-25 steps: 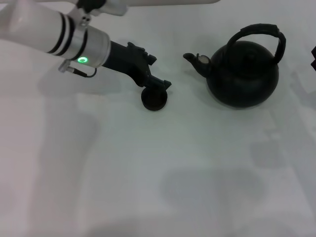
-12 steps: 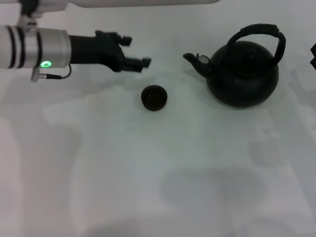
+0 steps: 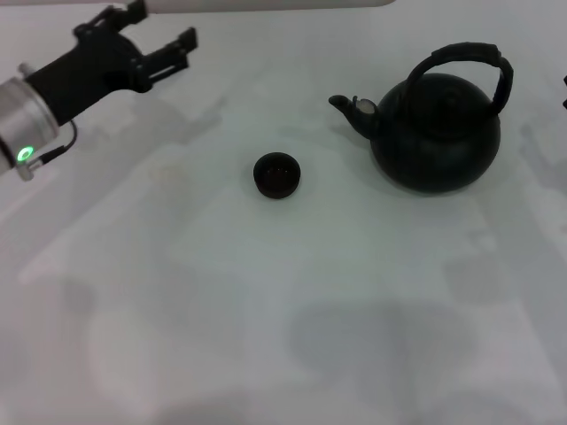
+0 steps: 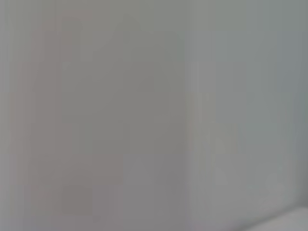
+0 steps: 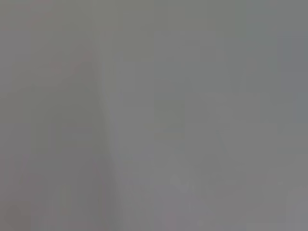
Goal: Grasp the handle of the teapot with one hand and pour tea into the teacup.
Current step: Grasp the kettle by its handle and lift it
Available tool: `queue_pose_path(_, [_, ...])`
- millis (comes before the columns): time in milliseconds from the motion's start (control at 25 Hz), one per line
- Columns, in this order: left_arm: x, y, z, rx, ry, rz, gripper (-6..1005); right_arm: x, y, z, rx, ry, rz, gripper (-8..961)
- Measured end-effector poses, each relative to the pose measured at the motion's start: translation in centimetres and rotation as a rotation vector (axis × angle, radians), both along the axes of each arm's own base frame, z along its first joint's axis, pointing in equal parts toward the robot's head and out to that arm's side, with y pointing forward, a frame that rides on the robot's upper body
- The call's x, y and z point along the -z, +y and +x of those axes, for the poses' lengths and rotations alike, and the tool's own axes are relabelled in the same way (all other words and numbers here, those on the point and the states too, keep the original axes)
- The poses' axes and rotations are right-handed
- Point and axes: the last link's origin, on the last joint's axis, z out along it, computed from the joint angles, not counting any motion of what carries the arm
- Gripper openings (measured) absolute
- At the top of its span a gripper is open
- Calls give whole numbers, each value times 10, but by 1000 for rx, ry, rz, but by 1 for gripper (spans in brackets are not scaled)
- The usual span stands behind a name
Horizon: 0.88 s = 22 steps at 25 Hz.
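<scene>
The matte-black teapot (image 3: 436, 137) stands upright at the right of the white table, its spout (image 3: 342, 104) pointing left and its arched handle (image 3: 468, 55) free over the top. The small black teacup (image 3: 276, 174) sits alone left of the spout, about a hand's width away. My left gripper (image 3: 162, 27) hovers open at the far upper left, well away from the cup, with nothing between its fingers. Of my right arm only a dark sliver (image 3: 564, 81) shows at the right edge, beside the teapot. Both wrist views show only blank grey.
The white table (image 3: 283, 301) stretches out in front of the cup and teapot with soft shadows on it. No other object shows.
My left gripper has let go of the teacup, lifted and drawn back to the upper left. The cup stays where it was set. The teapot has not moved.
</scene>
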Motion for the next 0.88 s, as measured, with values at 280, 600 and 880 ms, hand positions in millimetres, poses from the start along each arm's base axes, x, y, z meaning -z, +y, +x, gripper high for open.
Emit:
queue_pose_path(280, [0, -26, -23, -83, -70, 243, 883, -4, -11, -8, -64, 80, 18, 864])
queue_pose_path(600, [4, -46, -36, -200, -82, 433, 884, 19, -8, -17, -108, 75, -140, 861])
queue_pose_path(880, [13, -48, -42, -255, -74, 399, 884, 30, 5, -21, -97, 51, -205, 849])
